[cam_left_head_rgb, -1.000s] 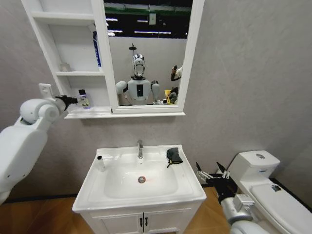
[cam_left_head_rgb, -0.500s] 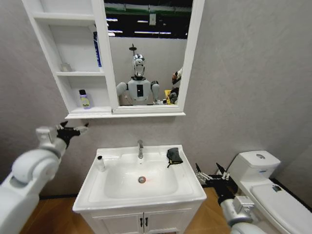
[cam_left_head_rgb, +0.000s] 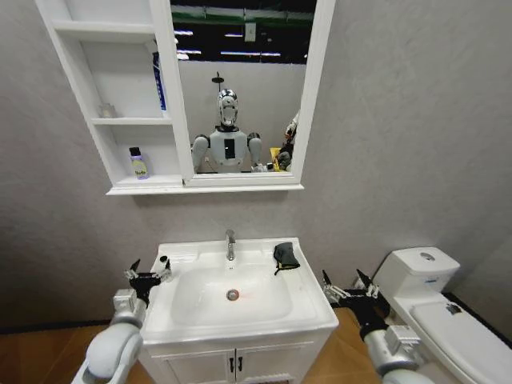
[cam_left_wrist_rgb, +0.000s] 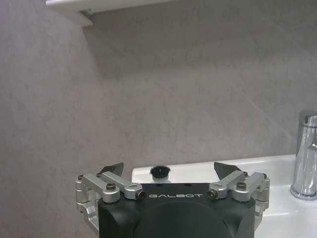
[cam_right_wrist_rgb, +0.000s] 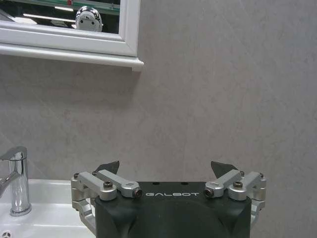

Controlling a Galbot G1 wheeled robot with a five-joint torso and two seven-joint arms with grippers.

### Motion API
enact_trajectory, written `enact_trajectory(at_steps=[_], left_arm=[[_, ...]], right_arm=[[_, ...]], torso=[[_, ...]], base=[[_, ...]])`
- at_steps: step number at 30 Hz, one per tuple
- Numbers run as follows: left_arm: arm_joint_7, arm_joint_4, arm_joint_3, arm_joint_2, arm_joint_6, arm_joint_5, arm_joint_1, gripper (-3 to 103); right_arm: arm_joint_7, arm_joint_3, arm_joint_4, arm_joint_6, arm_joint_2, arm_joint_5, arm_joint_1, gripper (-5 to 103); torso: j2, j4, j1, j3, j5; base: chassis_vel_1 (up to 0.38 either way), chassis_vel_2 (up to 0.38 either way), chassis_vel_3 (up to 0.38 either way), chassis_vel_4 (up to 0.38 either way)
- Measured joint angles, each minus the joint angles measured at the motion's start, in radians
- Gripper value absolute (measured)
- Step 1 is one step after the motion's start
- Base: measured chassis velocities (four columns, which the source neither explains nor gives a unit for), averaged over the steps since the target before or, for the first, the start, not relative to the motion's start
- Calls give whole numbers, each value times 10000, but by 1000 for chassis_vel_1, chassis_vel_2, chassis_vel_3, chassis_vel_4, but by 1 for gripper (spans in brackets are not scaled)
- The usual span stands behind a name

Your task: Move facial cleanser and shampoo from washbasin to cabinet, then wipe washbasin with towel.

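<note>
Left gripper (cam_left_head_rgb: pixel 149 272) sits spread wide, empty, just left of the basin (cam_left_head_rgb: pixel 316 308), lined up w/ the small white tube (cam_left_head_rgb: pixel 163 266) on its back-left rim. Risk: tube is slim & upright, so an off-centre close could tip it into the bowl. Right gripper (cam_left_head_rgb: pixel 346 286), also spread, waits right of basin. Black towel (cam_left_head_rgb: pixel 285 255) lies back-right, by the tap (cam_left_head_rgb: pixel 230 243).
</note>
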Motion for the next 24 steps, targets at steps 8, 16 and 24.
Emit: enact_trajectory(at_steps=[8,16,24], left_arm=[[197,1649,231,-812,-572,610,-589,100],[198,3400,254,-1334,-1389,659,-1665,100],[222,4389,144,-1572,-1655,613,-2370,100]], right_arm=[[-5,-26,-157,-2,-55,20,128,100],[-15,-48,-316,49,20,13,170,100],[-21,32,-414,215,41,-9,40,100]], torso=[[-2,0,2,1,-1],[-2,-1,2,1,-2],[-2,1,2,1,-2]], base=[[0,0,0,0],[0,0,0,0],[0,0,0,0]])
